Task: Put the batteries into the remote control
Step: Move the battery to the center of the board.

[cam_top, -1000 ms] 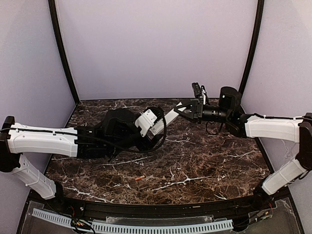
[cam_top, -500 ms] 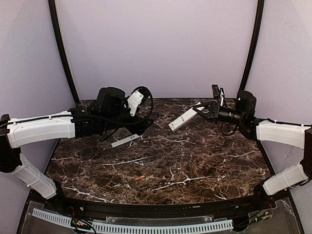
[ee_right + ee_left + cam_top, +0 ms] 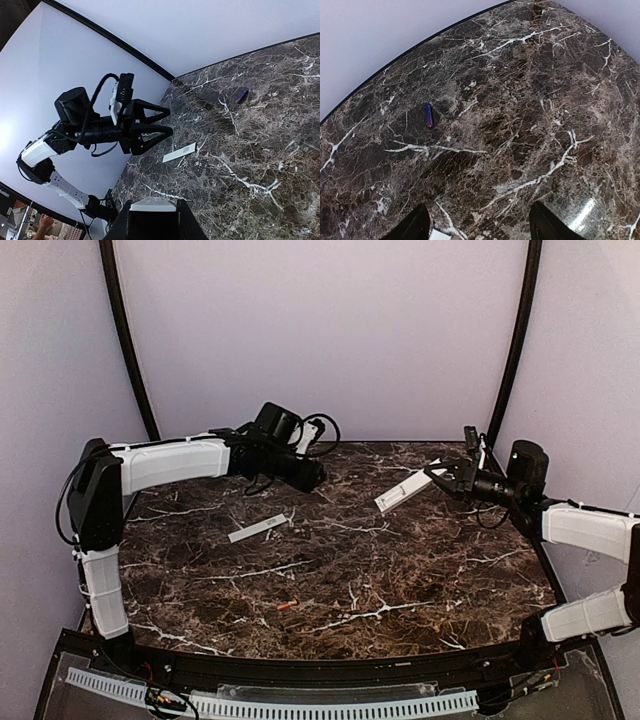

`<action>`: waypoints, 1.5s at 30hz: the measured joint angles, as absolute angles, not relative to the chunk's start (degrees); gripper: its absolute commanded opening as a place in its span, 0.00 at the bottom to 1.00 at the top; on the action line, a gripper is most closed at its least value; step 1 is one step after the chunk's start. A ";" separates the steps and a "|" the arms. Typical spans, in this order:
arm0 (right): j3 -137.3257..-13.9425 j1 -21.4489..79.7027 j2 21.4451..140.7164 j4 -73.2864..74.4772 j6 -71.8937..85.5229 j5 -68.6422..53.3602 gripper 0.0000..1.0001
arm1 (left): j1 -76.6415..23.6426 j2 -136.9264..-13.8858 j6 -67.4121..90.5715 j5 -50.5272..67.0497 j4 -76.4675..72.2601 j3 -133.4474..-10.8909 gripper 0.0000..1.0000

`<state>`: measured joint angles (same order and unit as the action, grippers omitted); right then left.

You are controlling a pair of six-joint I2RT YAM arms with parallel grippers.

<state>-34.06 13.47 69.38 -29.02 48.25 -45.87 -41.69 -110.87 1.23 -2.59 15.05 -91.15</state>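
At the right of the overhead view, the right gripper (image 3: 443, 480) is clamped on one end of the slim white rectangular remote control (image 3: 405, 492). The bar is held tilted above the dark brown white-veined marble table (image 3: 420, 570), its free end pointing lower left. The left gripper (image 3: 169, 122) hangs over the far part of the table with its black fingers spread and nothing between them. Below it in the overhead view lies a thin flat white cover strip (image 3: 258, 529). One tiny orange-red cylindrical battery (image 3: 287, 605) lies low at the centre of the table, well apart from the remote. A second tiny battery, blue-violet (image 3: 428, 115), lies left of centre in the left wrist view.
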 measured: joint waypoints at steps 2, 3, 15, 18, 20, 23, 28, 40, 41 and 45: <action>-33.54 12.99 69.01 -29.04 48.23 -46.35 0.00 | -41.04 -114.45 1.23 -2.37 16.86 -94.41 0.66; -33.39 12.93 68.99 -29.04 48.23 -46.57 0.00 | -40.73 -116.29 1.28 -2.31 17.17 -96.18 0.66; -32.88 12.14 69.10 -29.08 47.48 -48.05 0.00 | -37.10 -134.02 1.37 -0.71 21.56 -115.35 0.55; -32.86 11.94 69.41 -29.10 47.37 -48.14 0.00 | -36.12 -138.30 1.61 0.16 22.98 -120.29 0.52; -32.86 11.88 69.67 -29.12 47.29 -48.23 0.00 | -35.66 -141.40 1.80 0.80 23.94 -124.22 0.51; -32.86 11.86 70.19 -29.15 47.22 -48.27 0.00 | -35.11 -145.10 2.00 1.52 24.88 -128.79 0.49; -32.86 11.73 71.09 -29.17 47.22 -48.58 0.00 | -34.26 -149.62 2.61 2.70 26.76 -133.95 0.46; -32.86 11.18 72.60 -29.56 47.22 -49.30 0.00 | -33.45 -156.42 3.75 4.05 29.10 -142.61 0.38; -32.86 11.07 72.64 -29.61 47.22 -49.32 0.00 | -33.41 -156.64 3.77 4.01 29.12 -142.89 0.37; -32.86 10.90 72.90 -29.63 47.24 -49.41 0.00 | -33.10 -157.84 3.95 3.68 29.12 -144.70 0.34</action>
